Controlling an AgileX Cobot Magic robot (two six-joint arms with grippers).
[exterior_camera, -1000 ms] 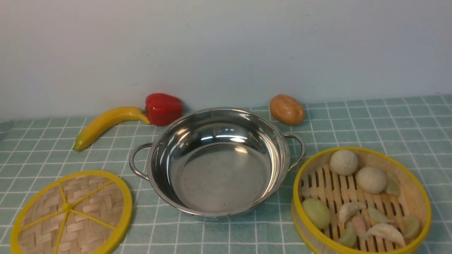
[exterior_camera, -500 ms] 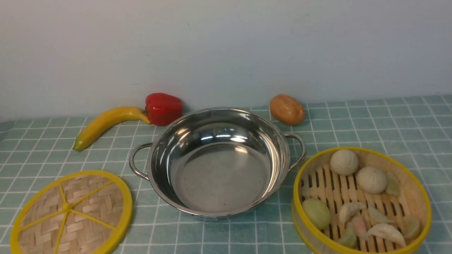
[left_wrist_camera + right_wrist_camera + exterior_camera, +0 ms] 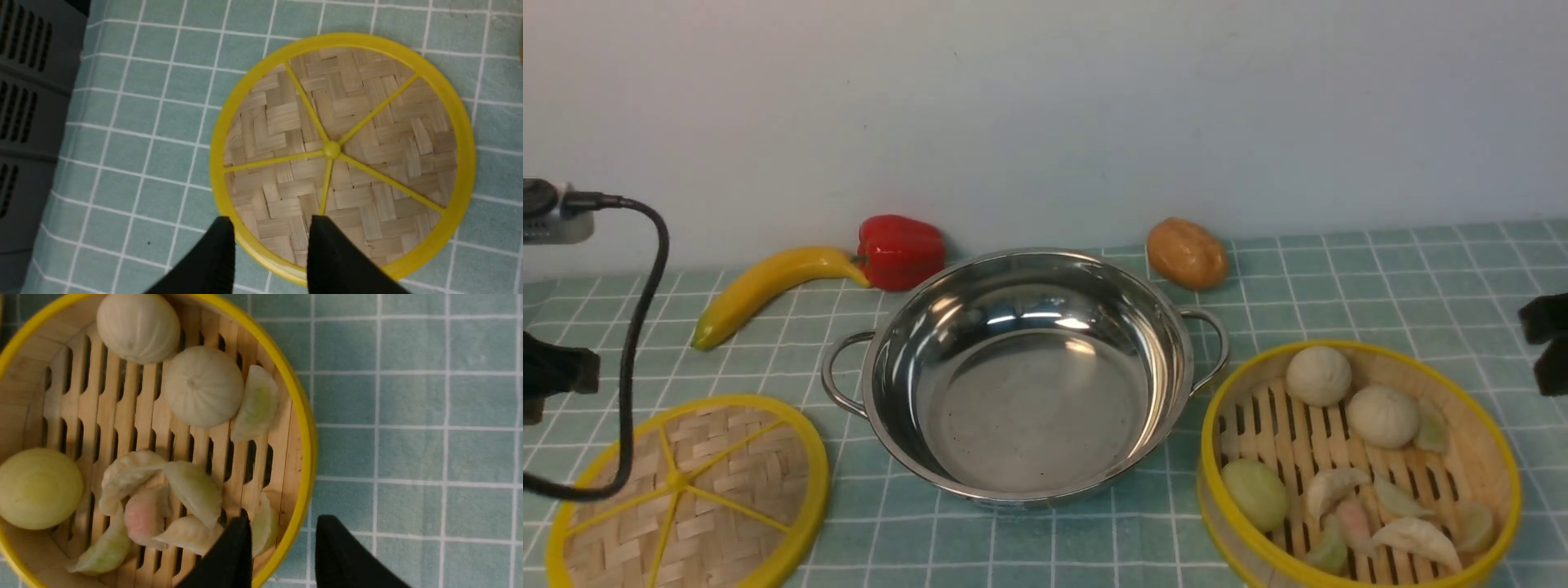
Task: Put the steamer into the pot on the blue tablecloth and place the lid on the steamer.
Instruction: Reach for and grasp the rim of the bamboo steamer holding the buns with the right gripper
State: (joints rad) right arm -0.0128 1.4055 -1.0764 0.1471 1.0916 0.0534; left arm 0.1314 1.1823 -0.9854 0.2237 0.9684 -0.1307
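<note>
Black fingers of the left end effector (image 3: 269,249) are shown parted, with a clear gap and nothing gripped. In the left wrist view they are lined up across the rim of the lid (image 3: 367,134), one finger outside the yellow rim and one over the weave. Contact cannot be confirmed. The front view suggests that the end effector is held above the lid rather than on it. The lid lies flat on the blue tablecloth (image 3: 1380,278) at the near left, near the left handle of the pot (image 3: 1029,408).

The right end effector (image 3: 282,543) is likewise parted and empty. It is aligned across the right-hand rim of the steamer (image 3: 304,428), one finger over the slatted floor and one over the cloth. No grasp is seen. The steamer stands on the cloth at the near right, just beside the right handle of the pot, and is loaded with buns and dumplings (image 3: 202,386).

The pot stands at the centre of the cloth and is seen to be empty. A banana (image 3: 768,286), a red pepper (image 3: 900,251) and a brown roll (image 3: 1186,253) lie at the far side, apart from the three task items.

No step of the task is judged complete: the steamer is not in the pot, and the lid is not on the steamer. Both end effectors are judged to be in pre-grasp positions. The steamer remains to be gripped, lifted and lowered into the pot. The lid is then to be picked up, carried across and seated on the steamer rim.
</note>
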